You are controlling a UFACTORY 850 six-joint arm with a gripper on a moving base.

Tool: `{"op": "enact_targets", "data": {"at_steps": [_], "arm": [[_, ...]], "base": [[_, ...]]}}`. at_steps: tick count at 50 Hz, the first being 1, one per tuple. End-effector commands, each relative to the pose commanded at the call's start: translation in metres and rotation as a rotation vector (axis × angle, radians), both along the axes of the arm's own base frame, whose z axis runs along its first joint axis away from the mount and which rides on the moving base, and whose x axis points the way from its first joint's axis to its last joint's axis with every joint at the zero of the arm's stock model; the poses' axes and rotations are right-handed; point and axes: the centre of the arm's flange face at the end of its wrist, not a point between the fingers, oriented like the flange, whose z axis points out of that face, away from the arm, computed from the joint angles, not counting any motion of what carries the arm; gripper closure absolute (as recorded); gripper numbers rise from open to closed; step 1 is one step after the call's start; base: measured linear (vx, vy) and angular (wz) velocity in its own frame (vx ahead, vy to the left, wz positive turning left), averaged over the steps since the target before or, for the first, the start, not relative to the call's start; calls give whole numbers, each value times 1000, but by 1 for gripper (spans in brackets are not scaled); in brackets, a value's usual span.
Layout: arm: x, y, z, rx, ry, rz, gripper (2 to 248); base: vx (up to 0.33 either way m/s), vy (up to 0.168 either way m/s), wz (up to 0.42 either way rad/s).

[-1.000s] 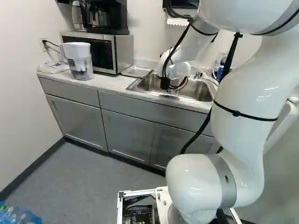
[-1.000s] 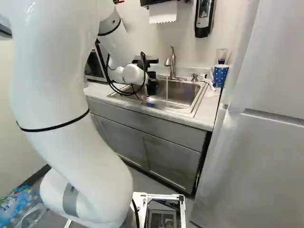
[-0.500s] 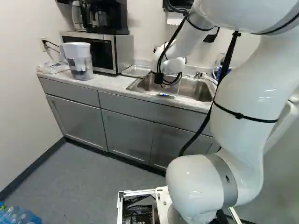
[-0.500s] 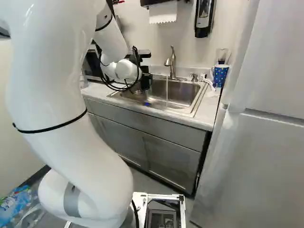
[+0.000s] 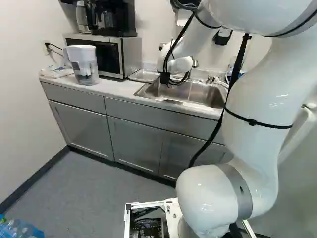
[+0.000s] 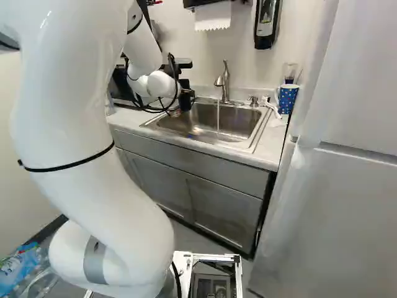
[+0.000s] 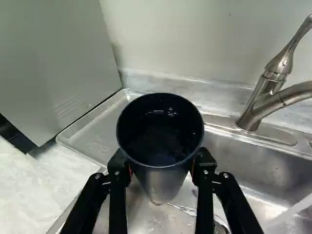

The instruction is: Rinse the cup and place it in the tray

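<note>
soft, even light fills the room, leaving tiny glints inside the dark cup (image 7: pixel 162 178) in the gripper (image 6: pixel 185 82), pale glare on the steel sink (image 7: pixel 248 163) below it and highlights on the faucet (image 7: pixel 265 100) ahead.

Count: 1 sink (image 6: pixel 239 126). At sink: 1 dark cup (image 7: pixel 163 184), 1 dotted cup (image 6: pixel 288 99), 1 faucet (image 6: pixel 226 85), 1 tray (image 7: pixel 97 134). Left of sink: 1 microwave (image 5: pixel 132 57), 1 pitcher (image 5: pixel 85 68).
</note>
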Motion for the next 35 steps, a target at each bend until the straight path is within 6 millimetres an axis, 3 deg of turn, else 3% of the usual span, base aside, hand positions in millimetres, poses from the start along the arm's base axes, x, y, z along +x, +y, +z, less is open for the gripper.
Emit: {"op": "enact_targets", "data": {"at_steps": [35], "arm": [[0,4,34,2,-9,8,124]], "base": [[0,0,0]]}}
